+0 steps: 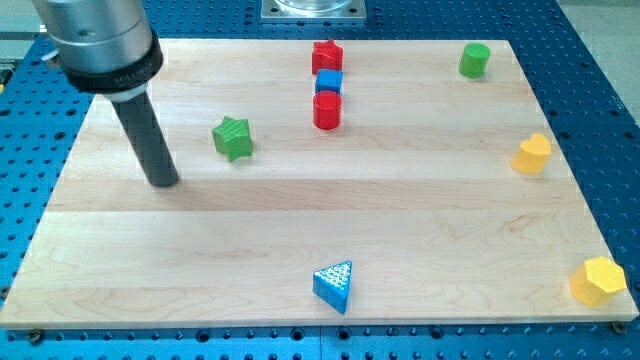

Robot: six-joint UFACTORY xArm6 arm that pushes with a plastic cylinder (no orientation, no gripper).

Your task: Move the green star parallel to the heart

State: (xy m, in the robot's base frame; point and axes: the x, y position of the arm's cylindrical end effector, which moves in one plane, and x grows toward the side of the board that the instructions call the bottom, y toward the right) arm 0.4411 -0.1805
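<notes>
The green star (232, 137) lies on the wooden board (200, 250) at the upper left of centre. The yellow heart (533, 154) sits near the board's right edge, slightly lower than the star. My tip (164, 181) rests on the board to the left of the green star and a little below it, apart from it by a small gap.
A red star (327, 56), a blue cube (329, 82) and a red cylinder (327, 110) stand in a column at top centre. A green cylinder (475, 60) is at top right, a yellow hexagon (598, 280) at bottom right, a blue triangle (334, 285) at bottom centre.
</notes>
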